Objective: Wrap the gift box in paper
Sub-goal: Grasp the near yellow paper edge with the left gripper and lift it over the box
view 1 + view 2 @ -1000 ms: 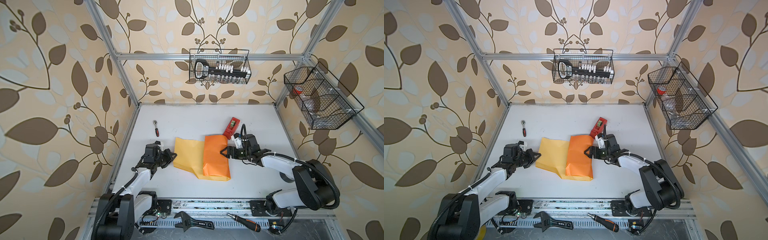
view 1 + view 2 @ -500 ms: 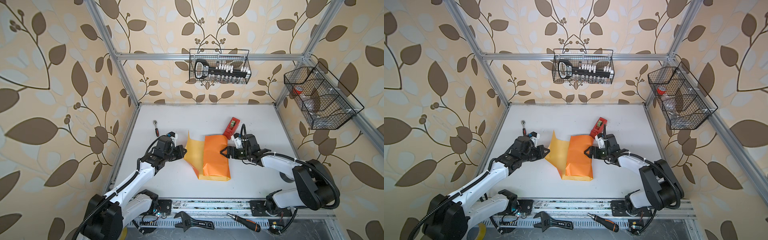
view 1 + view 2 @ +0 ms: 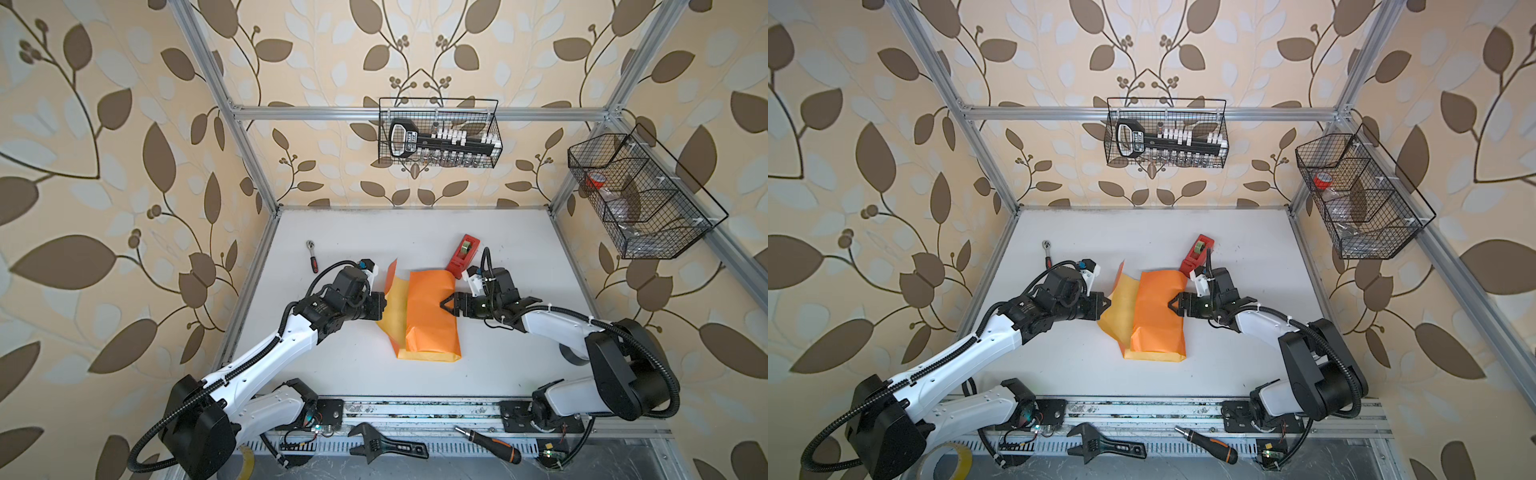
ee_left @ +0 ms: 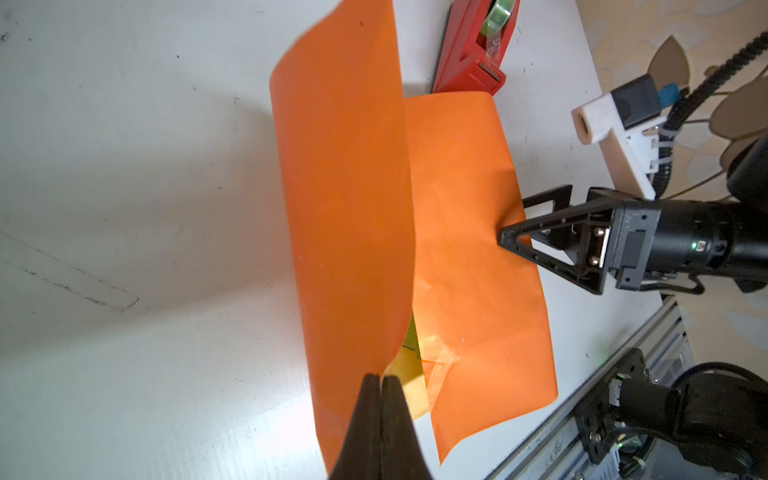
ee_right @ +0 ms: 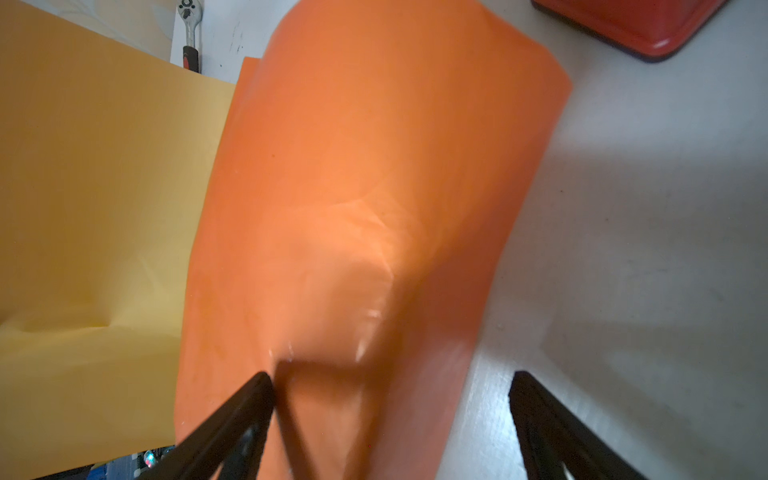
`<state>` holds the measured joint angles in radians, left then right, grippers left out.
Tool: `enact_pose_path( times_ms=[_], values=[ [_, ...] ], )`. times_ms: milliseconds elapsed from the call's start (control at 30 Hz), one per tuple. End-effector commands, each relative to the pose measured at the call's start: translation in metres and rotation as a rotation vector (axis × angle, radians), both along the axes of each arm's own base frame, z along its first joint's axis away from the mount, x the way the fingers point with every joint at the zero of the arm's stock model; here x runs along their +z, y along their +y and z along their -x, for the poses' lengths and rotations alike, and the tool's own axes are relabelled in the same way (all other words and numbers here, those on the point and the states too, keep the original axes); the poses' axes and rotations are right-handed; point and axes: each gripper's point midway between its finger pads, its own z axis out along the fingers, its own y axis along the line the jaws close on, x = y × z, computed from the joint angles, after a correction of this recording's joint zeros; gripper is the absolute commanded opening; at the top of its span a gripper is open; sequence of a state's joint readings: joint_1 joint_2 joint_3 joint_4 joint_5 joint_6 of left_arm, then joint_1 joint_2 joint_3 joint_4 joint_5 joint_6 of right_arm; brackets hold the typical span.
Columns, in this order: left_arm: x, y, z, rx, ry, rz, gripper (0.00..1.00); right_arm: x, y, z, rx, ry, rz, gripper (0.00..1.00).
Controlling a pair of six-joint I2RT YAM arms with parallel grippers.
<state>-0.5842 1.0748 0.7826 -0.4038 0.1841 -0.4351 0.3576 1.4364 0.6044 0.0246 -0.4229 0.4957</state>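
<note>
The paper point(image 3: 432, 316) is thin and creased, glossy orange on one face and yellow on the other. It lies mid-table, folded into a long bundle. An orange flap covers the top, and in the right wrist view a blocky lump raises it point(image 5: 353, 208). The box is hidden under it.

In both top views the bundle's long axis runs from the back wall toward the front rail, slightly tilted. Its far end lies just beside the red dispenser point(image 3: 463, 255).

The left gripper point(image 4: 380, 378) is clamped tight on the paper's left edge. It holds that flap upright, orange face toward the arm and yellow face toward the bundle.

The right gripper point(image 4: 515, 224) stands wide and holds nothing. One finger point(image 5: 266, 382) presses on the orange flap's right side and the other hangs over bare table.

The table point(image 3: 374, 232) is white and scuffed, with a ratchet point(image 3: 311, 257) at its far left. Leaf-patterned walls carry two wire baskets point(image 3: 440, 133). A wrench point(image 3: 386, 449) and a screwdriver point(image 3: 486, 444) lie on the front rail.
</note>
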Motion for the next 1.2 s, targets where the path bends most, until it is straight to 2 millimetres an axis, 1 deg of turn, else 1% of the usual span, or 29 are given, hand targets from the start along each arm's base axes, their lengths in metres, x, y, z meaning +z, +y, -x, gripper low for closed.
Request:
enact_pose_path(
  times_ms=[0, 167, 433, 667, 800, 1033, 1167],
  values=[
    [0.014, -0.005, 0.003, -0.051, -0.027, -0.022, 0.0, -0.042, -0.022, 0.025, -0.018, 0.133, 0.156, 0.89],
    [0.024, -0.017, 0.009, -0.105, -0.027, 0.015, 0.0, -0.042, -0.021, 0.026, -0.016, 0.134, 0.152, 0.89],
    [0.027, -0.032, 0.016, -0.159, 0.003, 0.009, 0.0, -0.043, -0.019, 0.026, -0.013, 0.134, 0.151, 0.89],
    [0.022, -0.043, 0.017, -0.156, 0.03, -0.054, 0.0, -0.044, -0.017, 0.026, -0.011, 0.138, 0.152, 0.89],
    [0.015, -0.048, 0.018, -0.155, 0.048, -0.121, 0.0, -0.042, -0.016, 0.026, -0.009, 0.134, 0.151, 0.89],
    [0.007, -0.065, 0.024, -0.202, 0.073, -0.187, 0.0, -0.042, -0.014, 0.026, -0.004, 0.133, 0.15, 0.89],
    [0.007, -0.065, 0.024, -0.206, 0.078, -0.214, 0.0, -0.042, -0.014, 0.026, -0.005, 0.133, 0.15, 0.89]
  ],
)
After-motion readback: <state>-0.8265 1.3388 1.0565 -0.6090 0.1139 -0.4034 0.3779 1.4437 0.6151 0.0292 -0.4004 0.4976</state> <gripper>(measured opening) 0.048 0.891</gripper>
